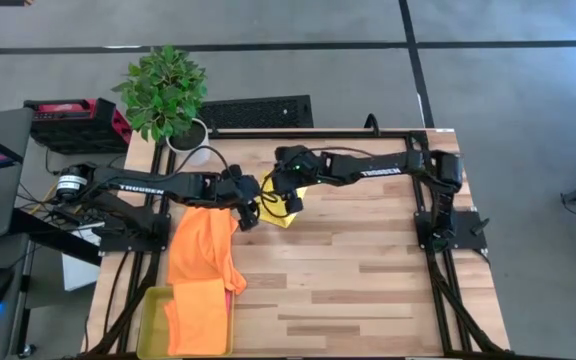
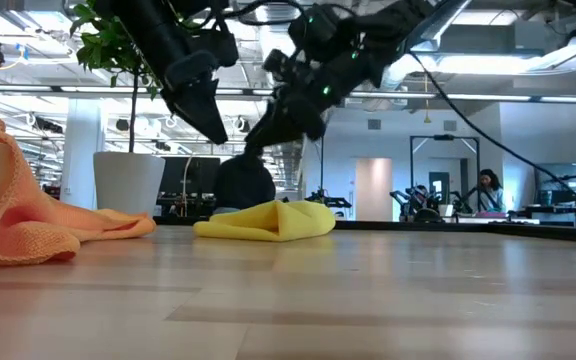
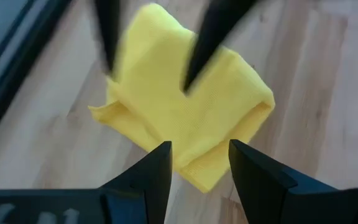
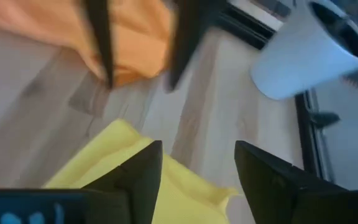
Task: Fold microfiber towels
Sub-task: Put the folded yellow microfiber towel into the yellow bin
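Fingers of both grippers stood spread and held nothing. Left gripper [image 1: 252, 215] and right gripper [image 1: 290, 199] met nose to nose over the rear middle of the pale wood-plank worktop [image 1: 368, 270], just above the small crumpled yellow microfiber towel [image 1: 282, 208].

Surroundings: a leafy green plant in a white pot [image 1: 166, 95] stood at the rear left corner of the worktop, near the left arm. A long orange microfiber towel [image 1: 203, 248] lay loosely spread beside the left gripper, running forward to a translucent yellow-green rectangular tray [image 1: 154, 310] at the front left corner. A second orange cloth [image 1: 196, 312] lay in that tray, with a pink edge [image 1: 239, 288] showing at its rim; contact between the two orange cloths could not be told. Black frame rails [image 1: 448, 290] ran along the worktop's sides.

Low view: yellow towel [image 2: 268, 221] lay flat on the worktop in a soft folded heap, both sets of fingers hanging above it, apart from it. Left wrist view: the towel [image 3: 185, 106] lay ahead of the spread left fingers [image 3: 157, 171], the right arm's fingers over its far side. Right wrist view: the towel [image 4: 185, 193] lay partly under the spread right fingers [image 4: 145, 171].

Open room: the whole front right half of the worktop was bare wood.
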